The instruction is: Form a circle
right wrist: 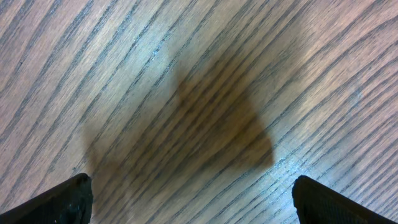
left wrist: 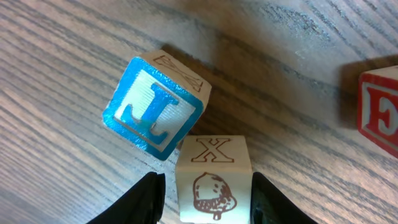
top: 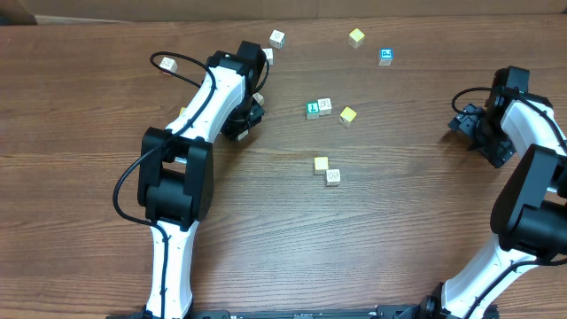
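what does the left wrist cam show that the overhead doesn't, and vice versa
Left wrist only: the printed faces of a blue-lettered cube, a white cube with an X and an acorn sitting between the left jaws, and a red-lettered cube at the right edge. Overhead only: the left arm, the right arm and scattered cubes such as a green cube. Both: the wood table.
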Controlling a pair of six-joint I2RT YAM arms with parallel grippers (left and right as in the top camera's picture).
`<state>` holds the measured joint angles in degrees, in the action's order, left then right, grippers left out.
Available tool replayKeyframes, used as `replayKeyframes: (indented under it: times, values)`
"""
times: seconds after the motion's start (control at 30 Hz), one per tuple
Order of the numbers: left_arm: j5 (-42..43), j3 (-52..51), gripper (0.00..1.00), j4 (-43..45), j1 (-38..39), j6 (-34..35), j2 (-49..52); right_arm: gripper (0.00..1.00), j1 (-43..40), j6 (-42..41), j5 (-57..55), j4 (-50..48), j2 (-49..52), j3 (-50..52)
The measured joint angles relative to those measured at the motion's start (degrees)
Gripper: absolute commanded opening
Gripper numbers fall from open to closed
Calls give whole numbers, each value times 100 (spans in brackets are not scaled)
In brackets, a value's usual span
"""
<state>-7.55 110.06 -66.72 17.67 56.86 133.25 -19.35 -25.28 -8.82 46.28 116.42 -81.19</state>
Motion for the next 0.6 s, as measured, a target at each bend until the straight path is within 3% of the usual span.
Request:
replayKeyframes:
  times: [0.2,0.27,0.33,0.6]
  values:
    - [0,-20,35,109,-2,0,0,100,0,0,4,0,0,0]
    - [0,-20,43,114,-2,-4,0,100,-2,4,2,2,0,0]
    - [0,-20,44,120,-2,-2,2,100,-2,0,2,-2,0,0]
    - [0,-20,38,122,-9,-2,0,100,0,0,0,0,0,0]
